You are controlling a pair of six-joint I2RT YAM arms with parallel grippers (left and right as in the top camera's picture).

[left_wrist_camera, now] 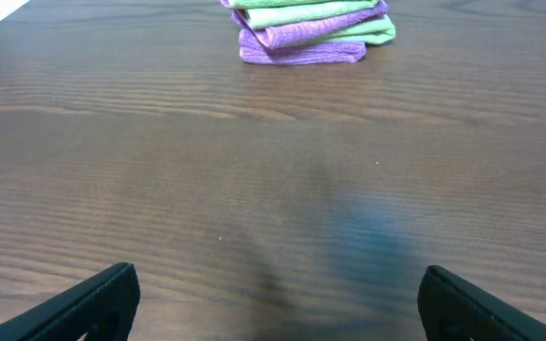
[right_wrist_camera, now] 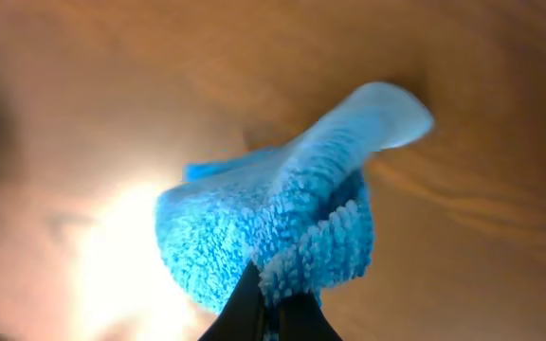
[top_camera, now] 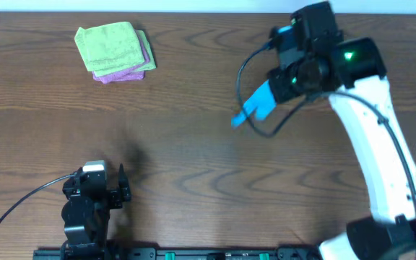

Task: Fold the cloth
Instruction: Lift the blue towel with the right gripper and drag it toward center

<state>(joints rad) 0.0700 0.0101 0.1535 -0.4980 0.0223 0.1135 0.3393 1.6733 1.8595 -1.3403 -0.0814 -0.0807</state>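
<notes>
The cloth (right_wrist_camera: pixel 282 227), a bright sky-blue terry piece with a looped, fuzzy pile, is pinched at a bunched fold by the right gripper (right_wrist_camera: pixel 268 305). Its two dark fingertips are seen pressed tightly together on the fabric at the bottom of the right wrist view. The cloth is gathered there into a rounded, puffy lump, and one smoother, paler flap is curled upward to the right. From overhead, only a narrow blue strip is seen; it slants out to the lower left from beneath the black wrist of the white right arm, over the far right part of the table (top_camera: pixel 193 144). Its lower end hangs clear of the wood.

The table is a dark brown surface with a wavy wood-grain pattern and a dull sheen.

The left gripper (left_wrist_camera: pixel 278 308) is held low over the near left part of the table, with its jaws spread wide and nothing between them. Its black fingers (left_wrist_camera: pixel 93 303) are seen as two angular wedges at the lower corners of the left wrist view.

At the far left, a folded lime-green cloth (top_camera: pixel 110 45) is stacked on a folded pink-purple cloth (top_camera: pixel 127 72). Both are soft, roughly square pads, and the lower one juts out along the near and right edges.
</notes>
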